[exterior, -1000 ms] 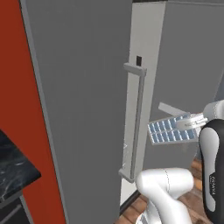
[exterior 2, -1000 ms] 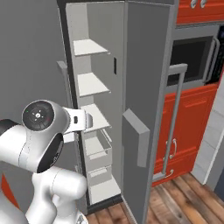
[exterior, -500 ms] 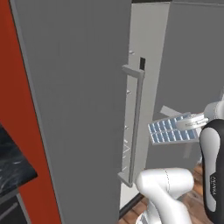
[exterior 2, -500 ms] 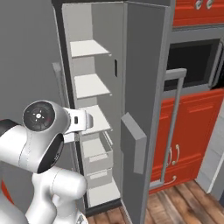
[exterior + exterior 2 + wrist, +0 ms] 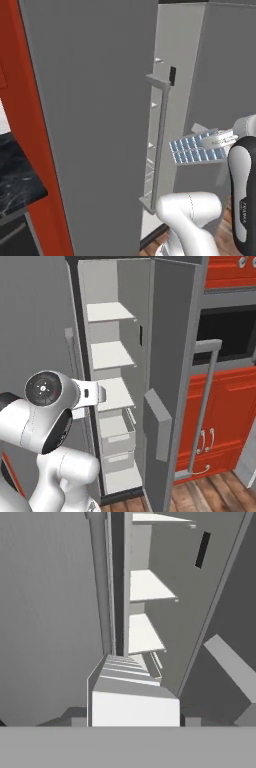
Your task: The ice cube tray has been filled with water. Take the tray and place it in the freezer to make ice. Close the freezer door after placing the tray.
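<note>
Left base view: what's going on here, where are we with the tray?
The gripper is shut on the ice cube tray at one end, holding it roughly level in the air with its cells of water facing up. The freezer door stands open, and the freezer shows its white shelves, in front of the arm. The tray is not yet on a shelf, so placing it and closing the door are both left to do.

I see the freezer door as matt grey, like brushed metal. The freezer shelves look smooth white plastic. The ice cube tray reads pale plastic, its water glossy blue. Red cabinets look satin-painted; the floor wood.
</note>
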